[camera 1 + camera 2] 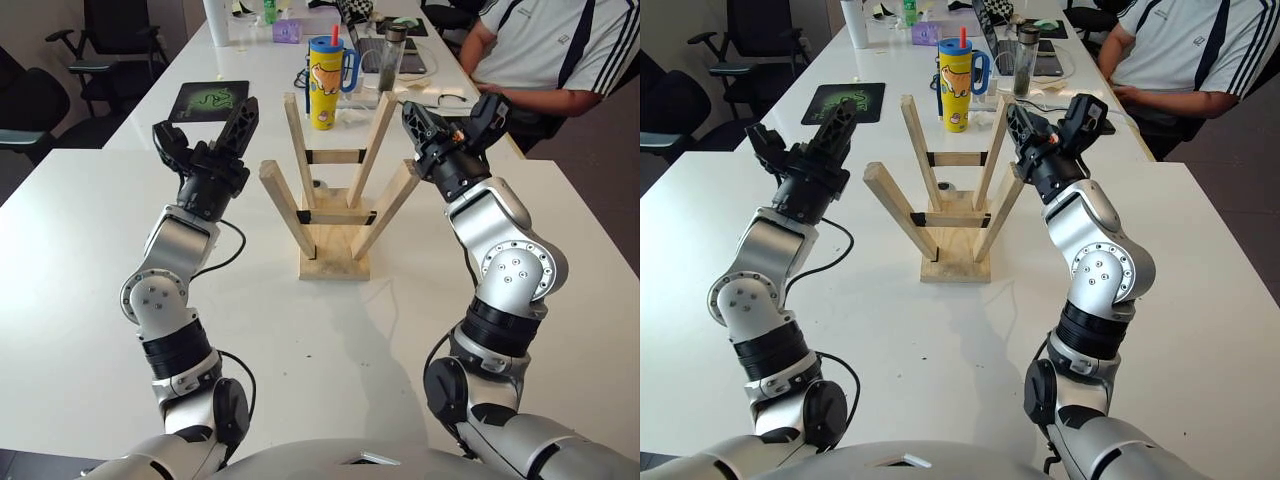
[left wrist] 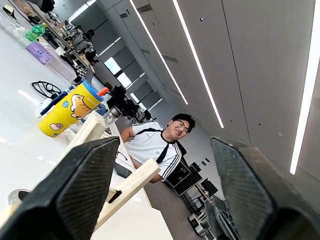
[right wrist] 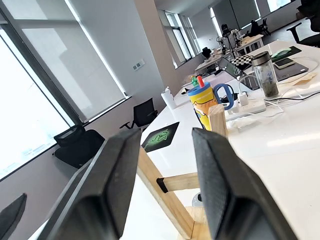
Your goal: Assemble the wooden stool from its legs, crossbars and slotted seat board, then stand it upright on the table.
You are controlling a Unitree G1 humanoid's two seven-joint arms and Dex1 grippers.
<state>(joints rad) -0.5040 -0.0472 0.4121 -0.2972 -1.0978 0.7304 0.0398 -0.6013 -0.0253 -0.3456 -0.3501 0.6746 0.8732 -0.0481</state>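
I see the stool [image 1: 335, 215] upside down on the white surface [image 1: 100, 260], its seat board [image 1: 333, 265] flat at the bottom. Four legs [image 1: 298, 140] splay upward, with crossbars [image 1: 335, 156] between them. My left claw [image 1: 205, 118] hangs released at the stool's 10 o'clock, apart from the wood. My right claw [image 1: 452, 106] is released too, at 2 o'clock, just beside a leg top; I cannot tell if it touches. A yellow mug [image 1: 325, 85] stands beyond the stool at 12 o'clock.
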